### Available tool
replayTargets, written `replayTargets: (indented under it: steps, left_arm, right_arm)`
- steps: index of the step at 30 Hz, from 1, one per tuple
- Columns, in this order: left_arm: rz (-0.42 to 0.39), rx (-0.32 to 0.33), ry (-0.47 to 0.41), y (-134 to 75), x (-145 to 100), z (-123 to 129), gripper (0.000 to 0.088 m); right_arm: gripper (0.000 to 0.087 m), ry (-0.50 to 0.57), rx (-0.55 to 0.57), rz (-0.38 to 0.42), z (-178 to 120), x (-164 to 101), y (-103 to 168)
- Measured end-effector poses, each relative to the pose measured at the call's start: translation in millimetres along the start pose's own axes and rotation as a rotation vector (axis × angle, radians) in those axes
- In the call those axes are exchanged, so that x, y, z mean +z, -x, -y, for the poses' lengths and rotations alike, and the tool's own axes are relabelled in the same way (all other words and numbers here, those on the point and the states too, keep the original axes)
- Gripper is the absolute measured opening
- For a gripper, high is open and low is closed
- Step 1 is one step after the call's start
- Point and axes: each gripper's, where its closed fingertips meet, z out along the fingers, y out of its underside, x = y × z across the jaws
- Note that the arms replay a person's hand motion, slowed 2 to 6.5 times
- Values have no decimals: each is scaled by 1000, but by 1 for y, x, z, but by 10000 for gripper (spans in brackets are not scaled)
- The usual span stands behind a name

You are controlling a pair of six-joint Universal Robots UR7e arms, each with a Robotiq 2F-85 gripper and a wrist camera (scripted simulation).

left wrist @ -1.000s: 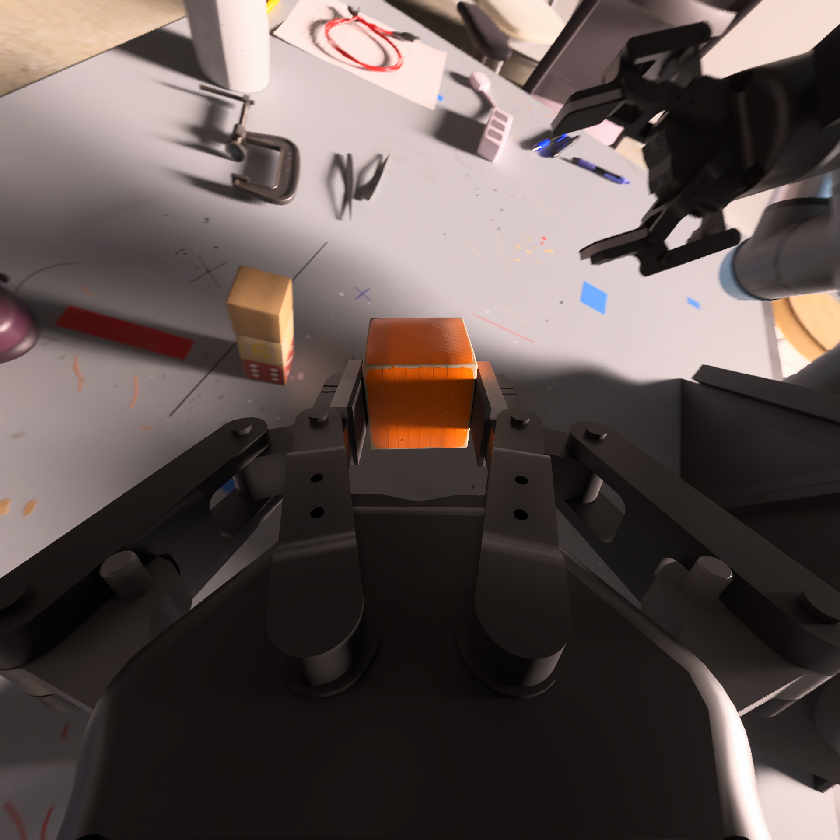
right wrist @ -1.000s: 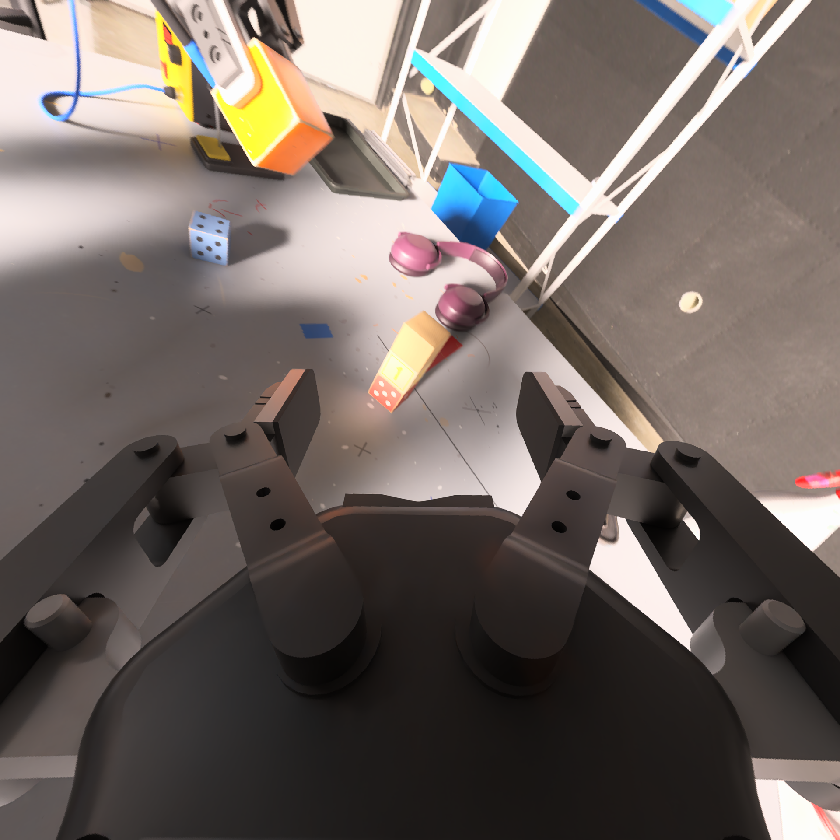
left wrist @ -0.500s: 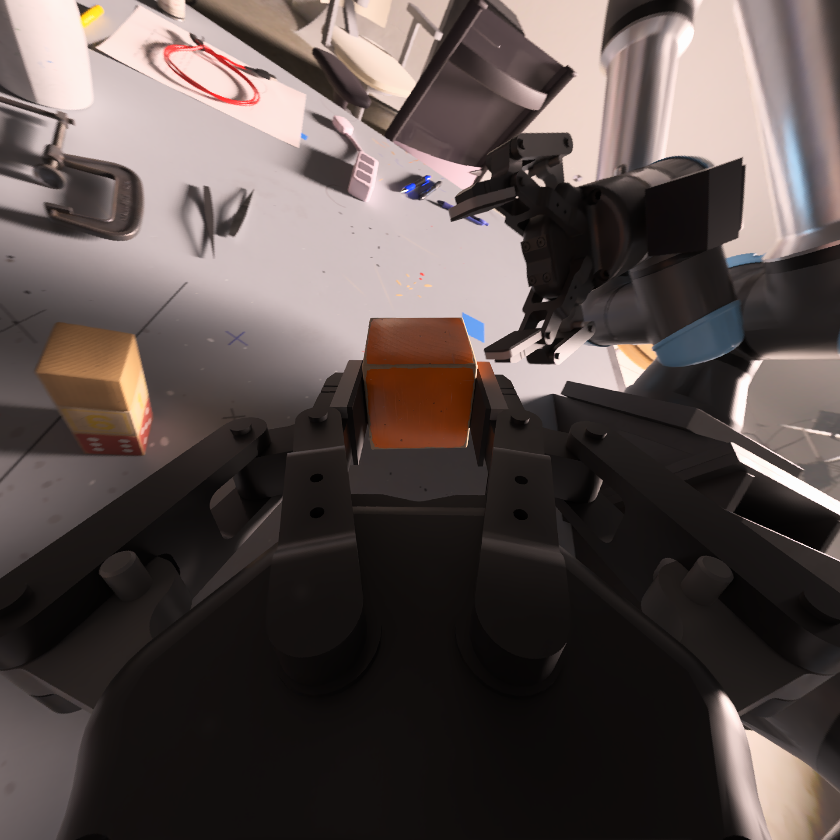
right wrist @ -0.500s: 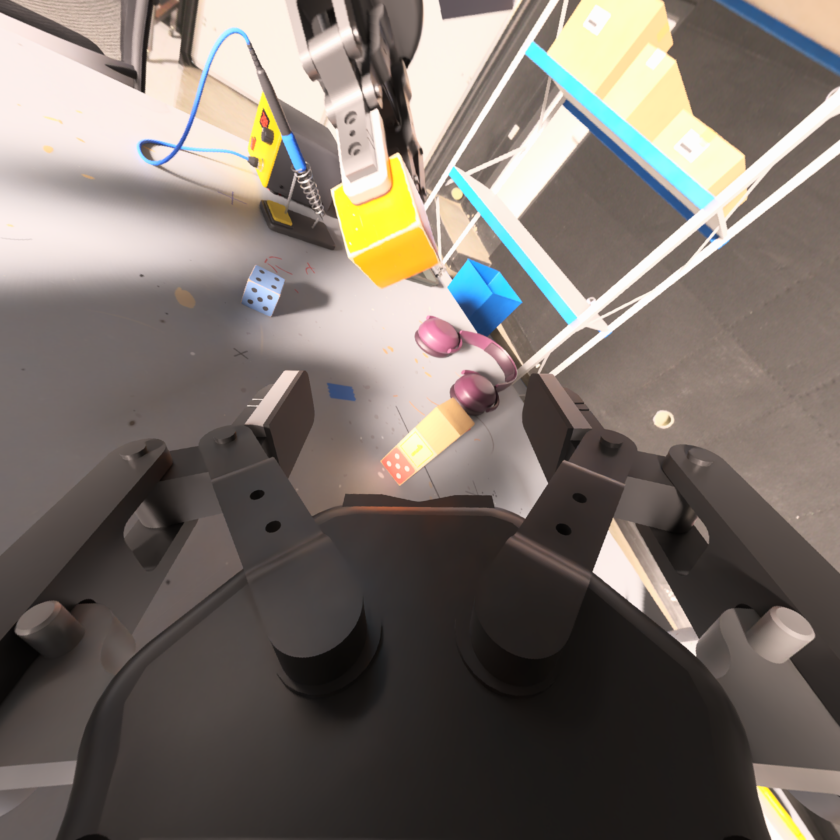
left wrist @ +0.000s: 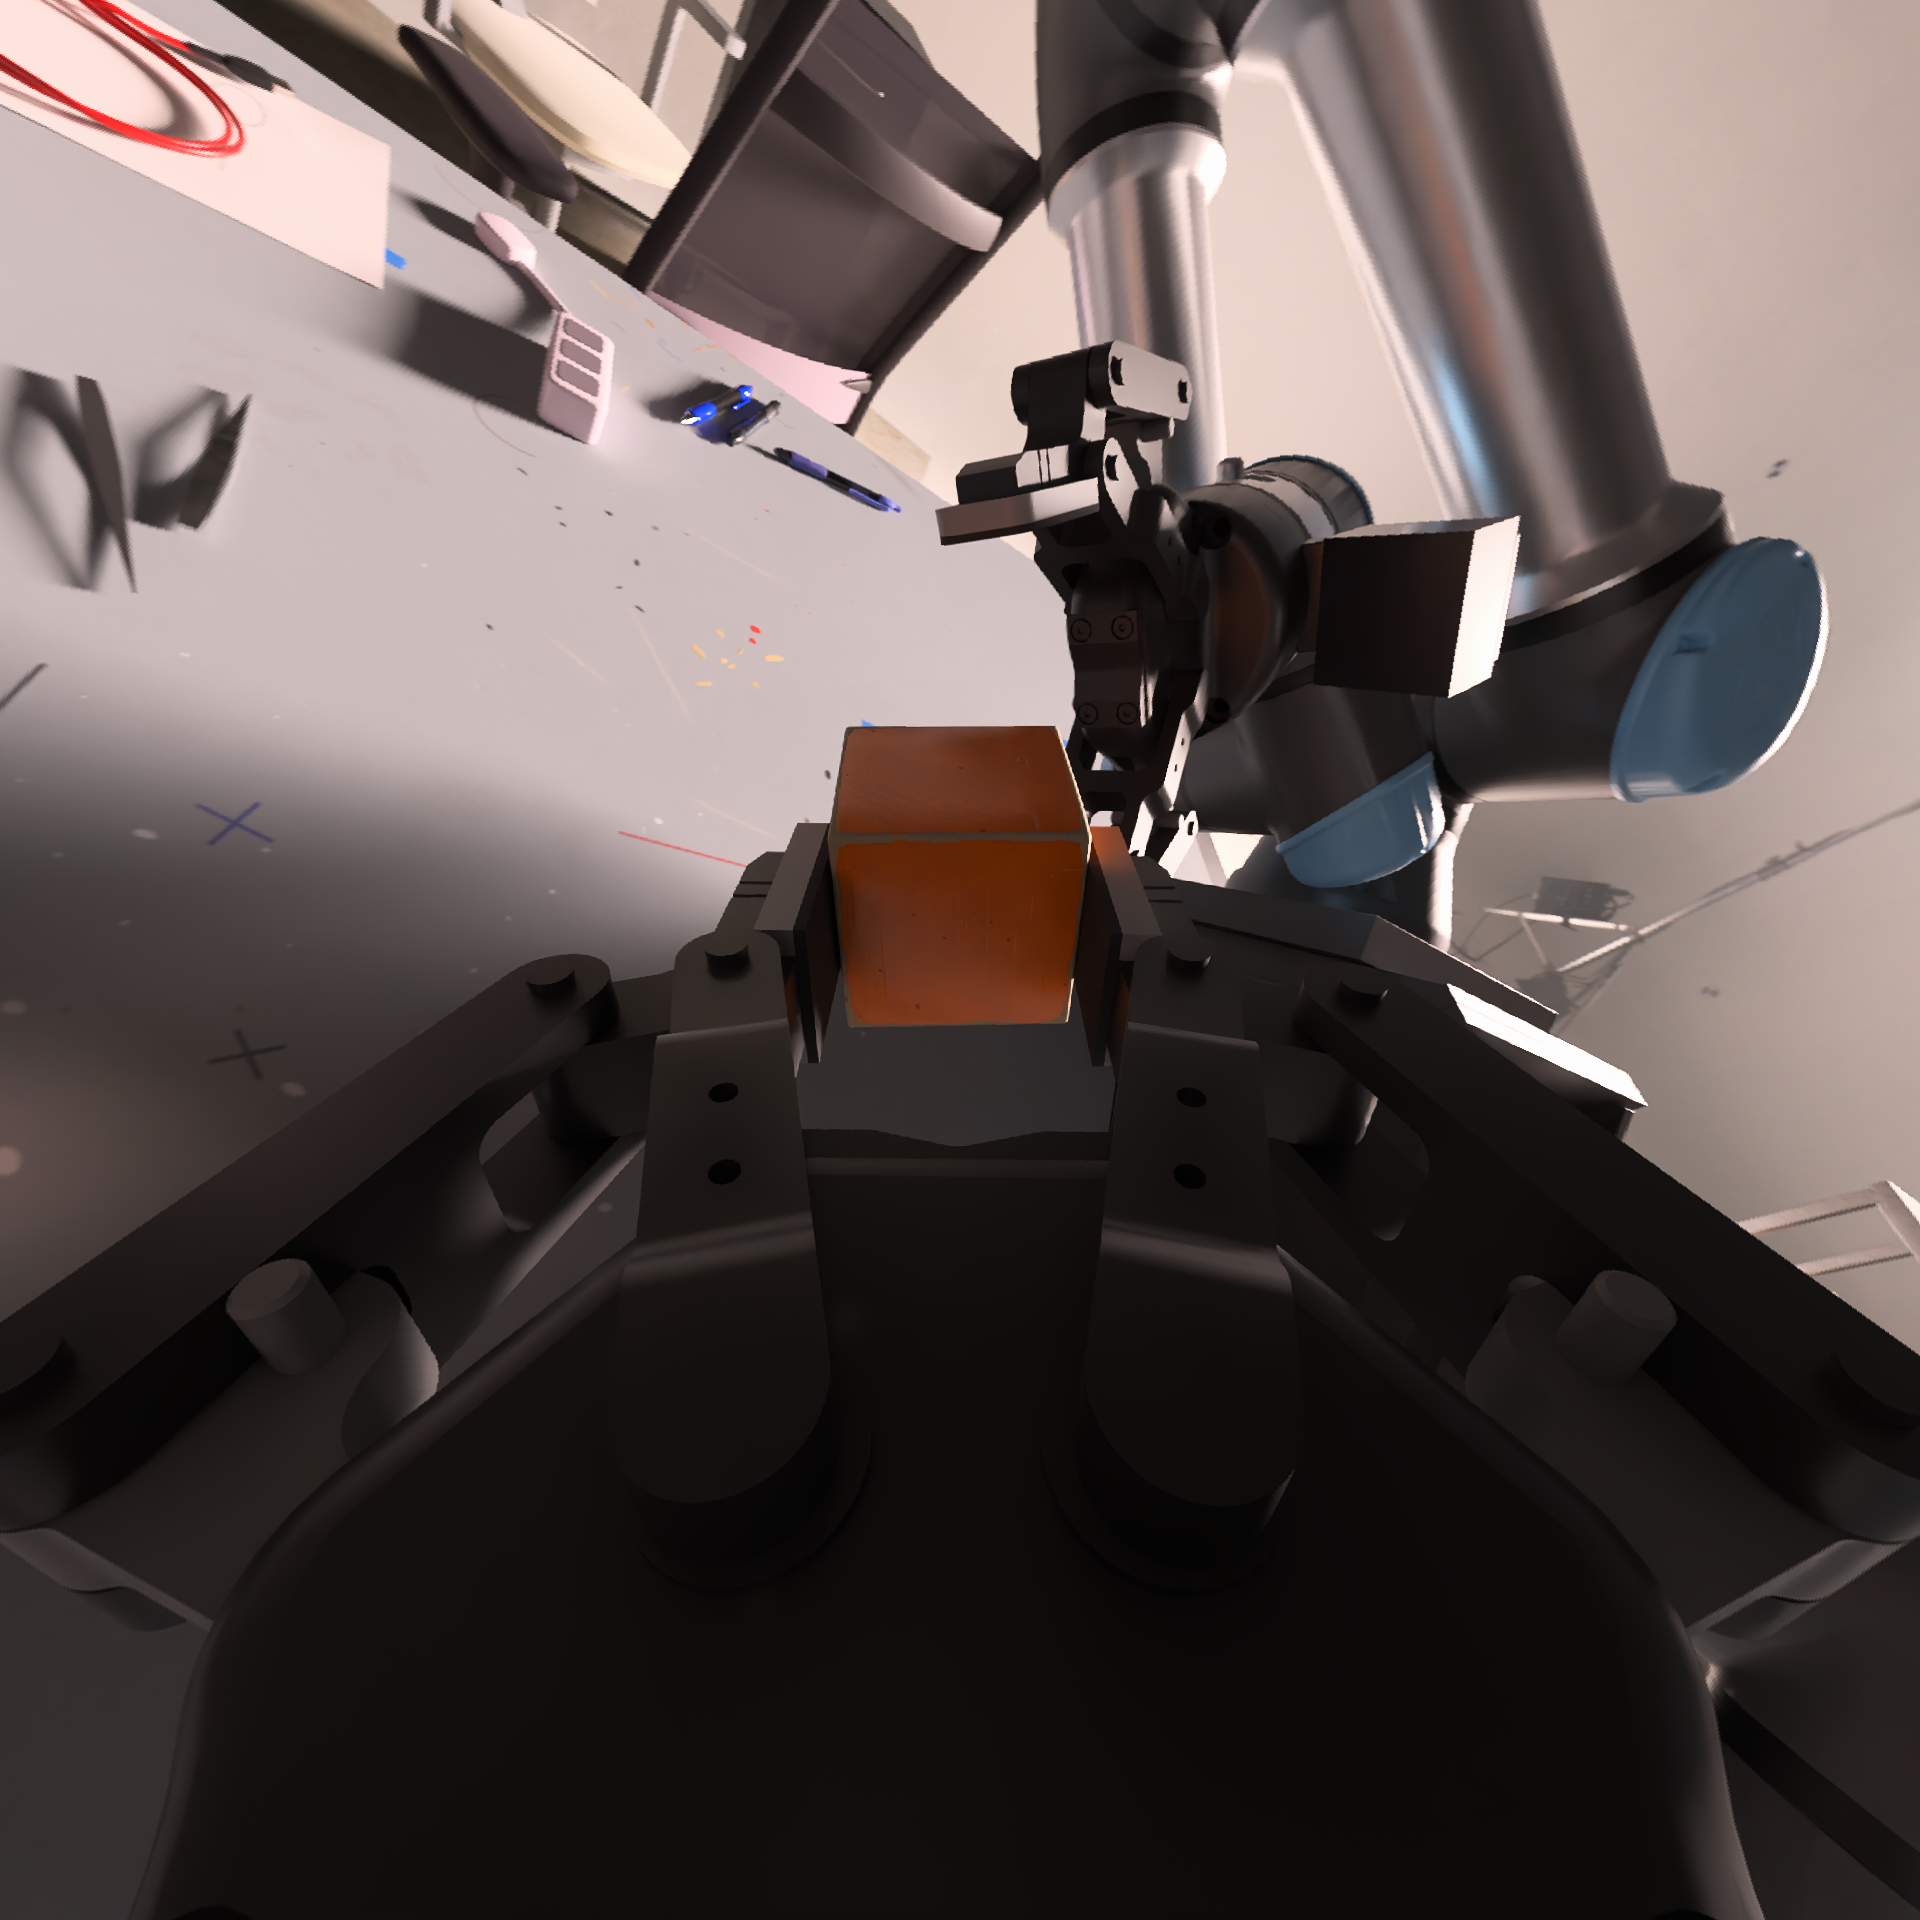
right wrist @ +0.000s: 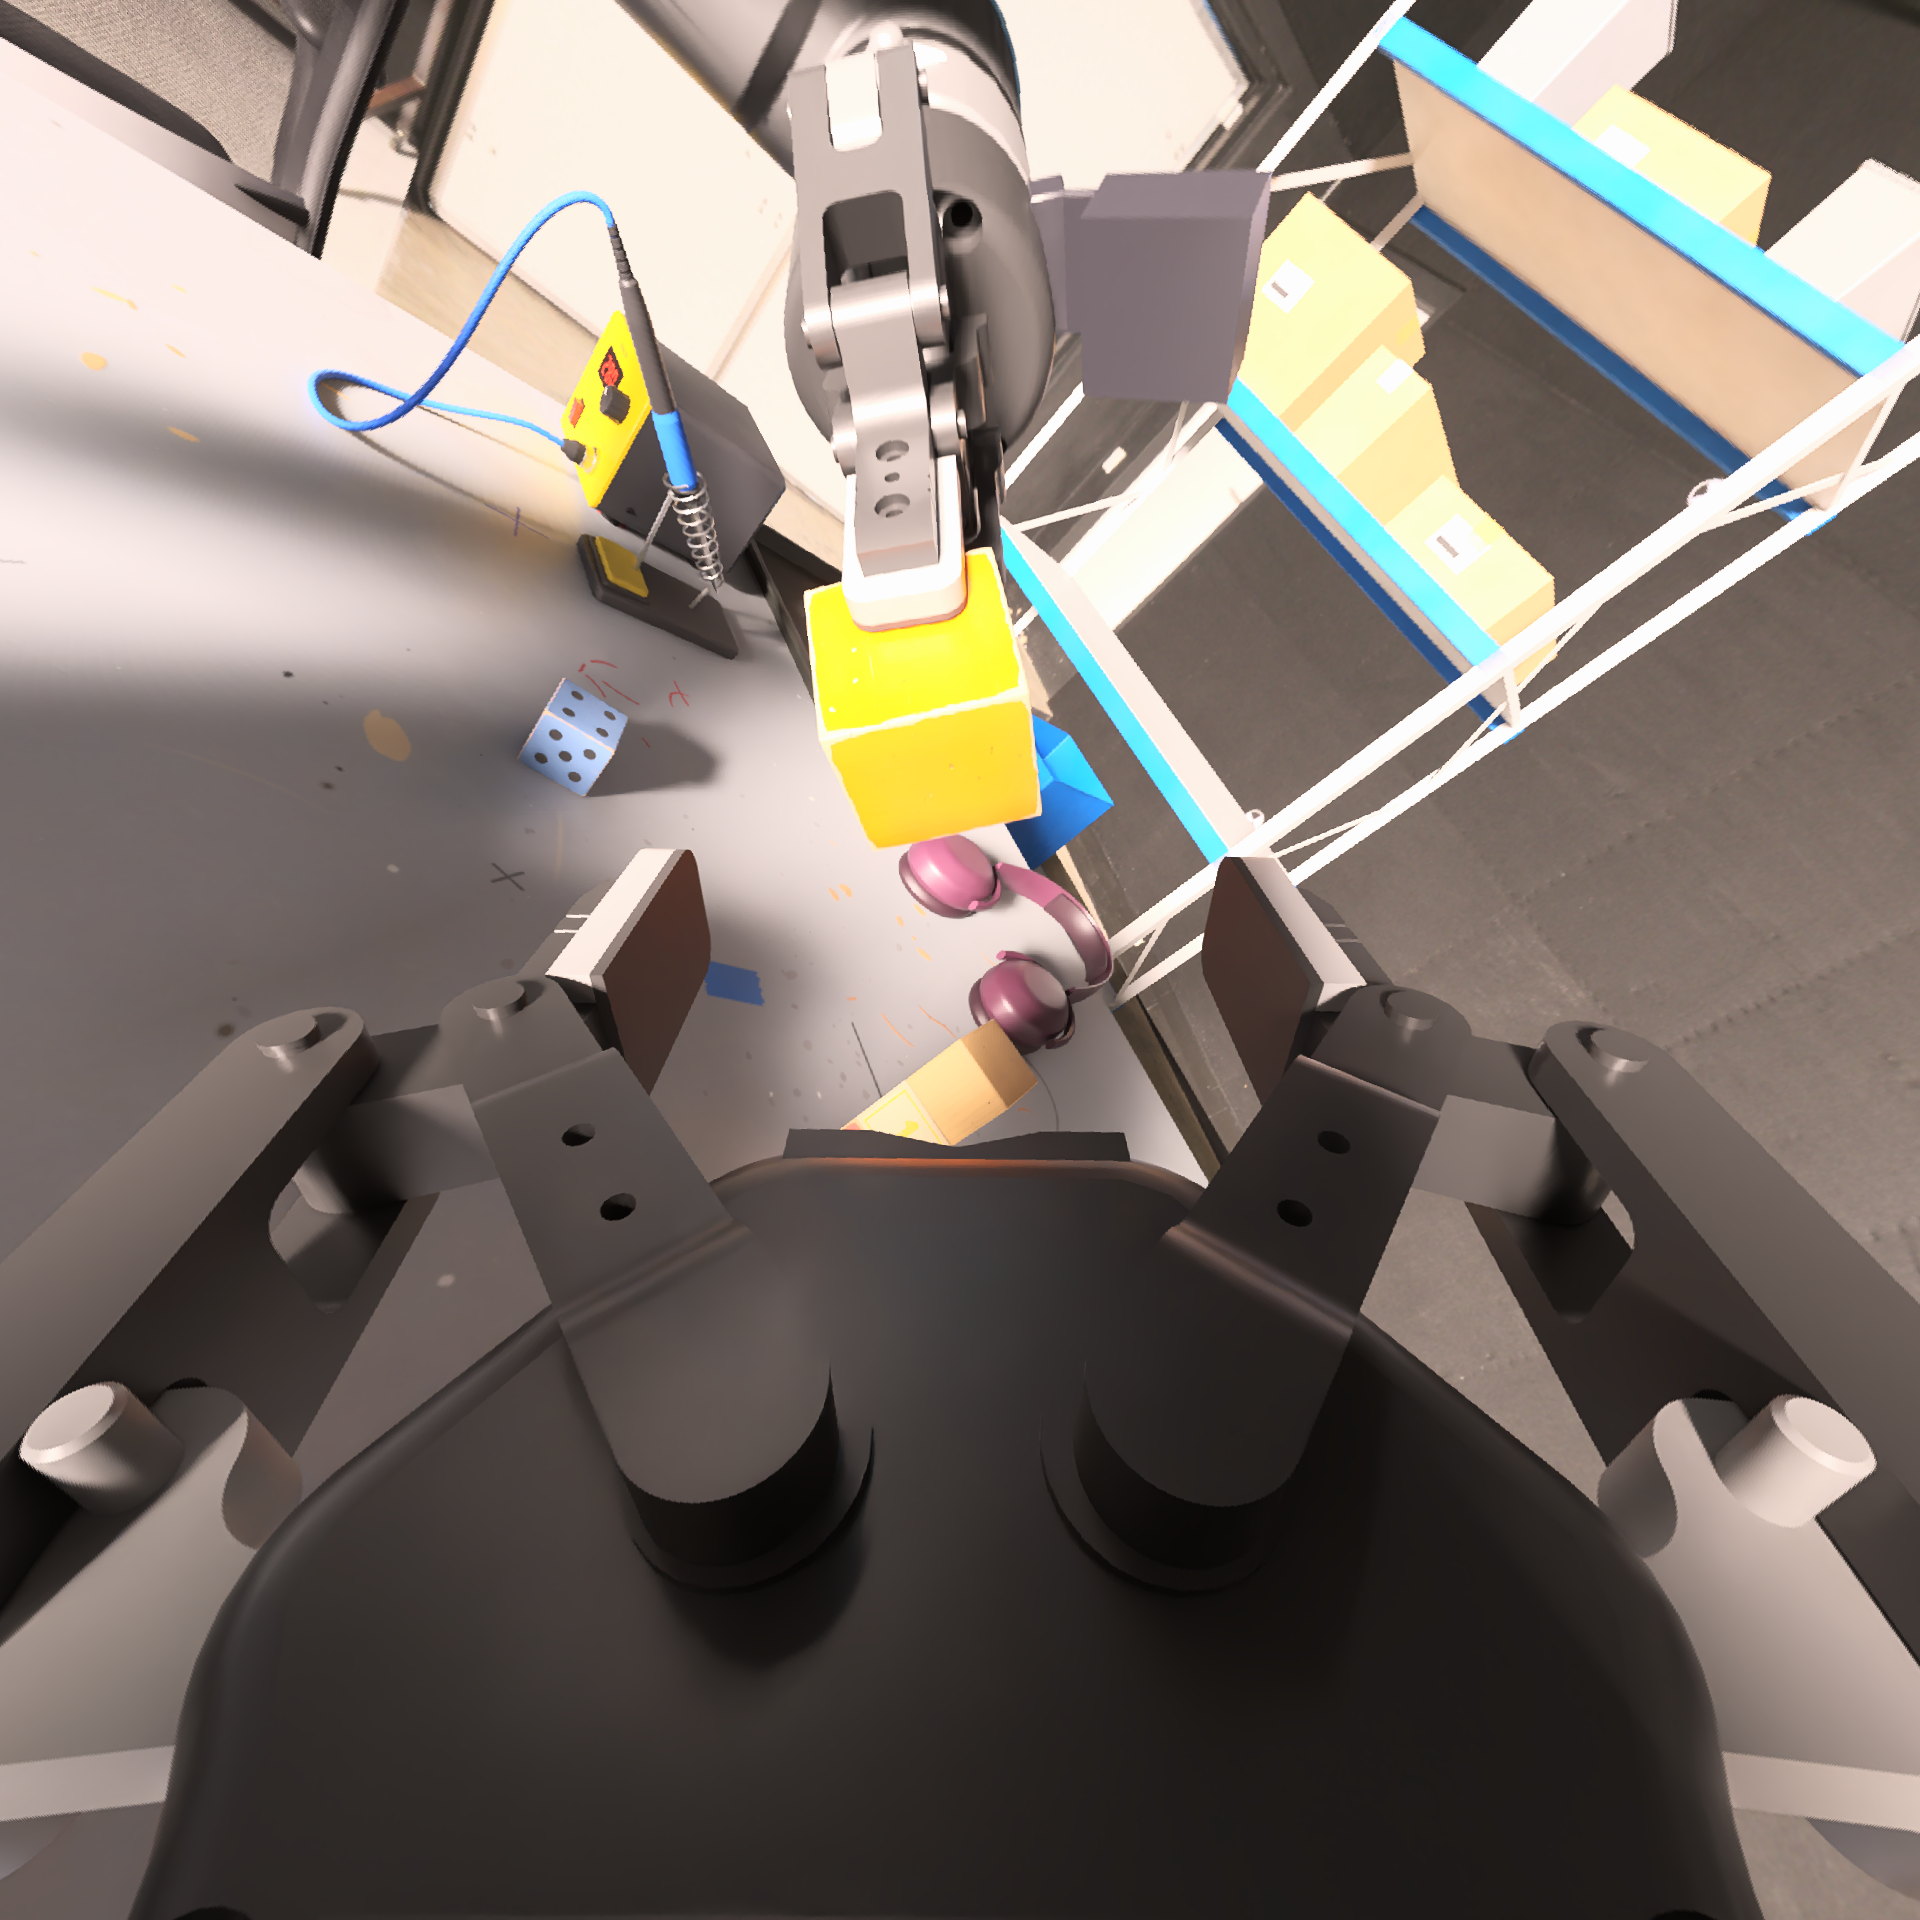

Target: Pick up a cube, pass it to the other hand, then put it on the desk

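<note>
Right wrist view: left hand (right wrist: 914,665) grips cube (right wrist: 925,727) above desk (right wrist: 260,831); right hand (right wrist: 956,956) wide.

Warm sidelight, deep shadows, wide-angle distortion

The cube (left wrist: 958,902) is clamped on two opposite sides between the pads of the left gripper (left wrist: 958,935) and is held clear above the grey desk (left wrist: 436,665). Orange faces are shown in the left wrist view, yellow ones (right wrist: 925,717) in the right wrist view, with pale edges. It is seen slightly tilted, above the purple headphones (right wrist: 1023,940).
</note>
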Motion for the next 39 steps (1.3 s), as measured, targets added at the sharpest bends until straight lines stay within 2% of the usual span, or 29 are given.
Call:
replayTargets:
  steps: [9,21,39]
  left_arm:
    - [-90,-19,9,-8,12,0,388]
    - [-134,-22,31,-10,23,-3,388]
    - [-213,-19,43,-20,32,-4,388]
  right_arm:
    - [822,-35,-27,-21,10,0,0]
    - [818,-36,-24,-2,13,2,2]
    - [636,-21,-43,4,13,4,5]
